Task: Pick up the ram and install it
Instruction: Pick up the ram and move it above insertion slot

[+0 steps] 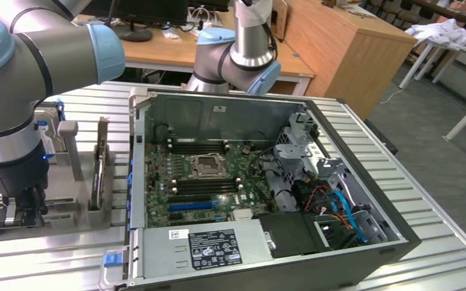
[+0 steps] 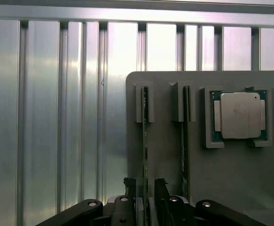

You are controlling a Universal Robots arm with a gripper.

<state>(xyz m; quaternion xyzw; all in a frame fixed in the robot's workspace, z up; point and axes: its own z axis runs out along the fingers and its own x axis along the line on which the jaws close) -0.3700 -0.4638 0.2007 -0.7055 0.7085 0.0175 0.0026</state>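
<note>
The wrist view shows two thin sticks standing on edge in slots of one gray holder (image 2: 165,155). One square silver chip (image 2: 240,115) sits beside them. The gripper (image 2: 145,182) has its fingers apart, one on each side of the ram (image 2: 145,141). The other stick (image 2: 185,141) is nearer the chip. The fingers hide the ram's near end. The exterior view shows one open computer box (image 1: 257,182) on the table (image 1: 427,182).

Open PC case (image 1: 209,118) w/ mobo (image 1: 192,188), PSU (image 1: 168,254), CPU chip (image 2: 240,115) in grey tray (image 2: 165,155), ribbed alu table (image 2: 56,117)
</note>
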